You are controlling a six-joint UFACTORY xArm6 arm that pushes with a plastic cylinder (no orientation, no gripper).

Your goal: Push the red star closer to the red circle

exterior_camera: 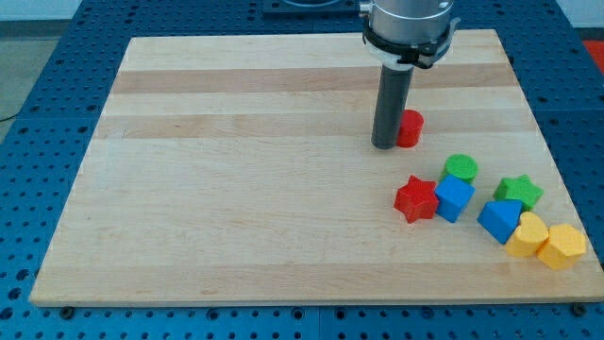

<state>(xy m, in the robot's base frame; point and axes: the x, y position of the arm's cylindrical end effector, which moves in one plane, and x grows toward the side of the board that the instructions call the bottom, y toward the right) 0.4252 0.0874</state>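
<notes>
Wooden board point(236, 189) lay on a blue perforated table point(38, 113). No gripper on this arm, so nothing to open or close; it ended in a dark rod w/ my tip point(384, 146) down on the board, upper right of centre. Tip sat just at the view's left of the red circle point(411, 128), rod overlapping the circle's left edge in the view, looked touching but can't tell for sure. Red star point(416, 199) lay below the circle toward the view's bottom, apart from it w/ bare wood between. Star's right side was up against the blue cube point(454, 199), touching or nearly. Green circle point(461, 169) sat just above the blue cube, close to touching. Green star point(519, 192) was further to the view's right, w/ a blue triangle-ish block point(499, 220) just below-left of it. Two yellow blocks at the far right near the board's edge: one rounded, maybe heart-shaped point(527, 234), pressed against the blue triangle-ish block, and a yellow hexagon-like block point(563, 246) beside it. All blocks were clustered in the right half of the board; tip was well apart from the star.
</notes>
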